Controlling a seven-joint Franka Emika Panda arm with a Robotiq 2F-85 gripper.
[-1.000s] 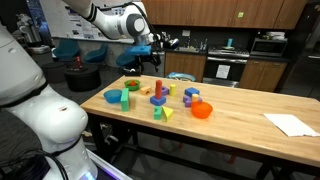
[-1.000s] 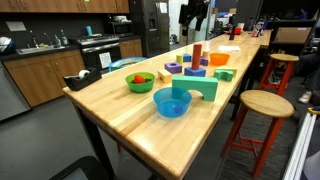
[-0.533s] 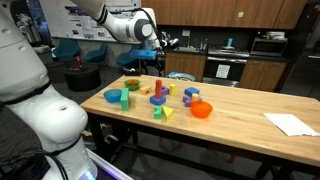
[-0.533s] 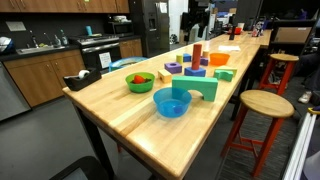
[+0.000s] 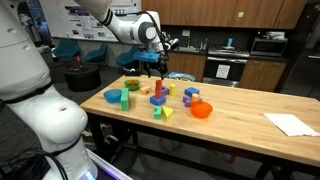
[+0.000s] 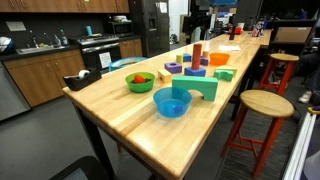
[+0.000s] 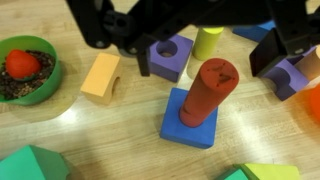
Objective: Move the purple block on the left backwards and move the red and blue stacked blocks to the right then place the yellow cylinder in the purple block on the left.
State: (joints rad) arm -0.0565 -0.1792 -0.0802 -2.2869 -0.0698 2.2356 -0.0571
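Matt purple block (image 7: 160,66), pale wood-grain table (image 7: 110,130)

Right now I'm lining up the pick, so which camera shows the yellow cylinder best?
The wrist view. There the yellow cylinder shows close and large, right beside a purple block, so its place is easy to read. In both exterior views it sits far off among the other blocks, small but still visible.

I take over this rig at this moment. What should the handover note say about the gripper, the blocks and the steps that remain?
The gripper is open and empty, above the red and blue stack.
The purple block sits near the stack, its hole empty.
The yellow cylinder is beside it, not inside.
Done: nothing visible.
Left: purple block back, stack to the right, cylinder into the purple block.
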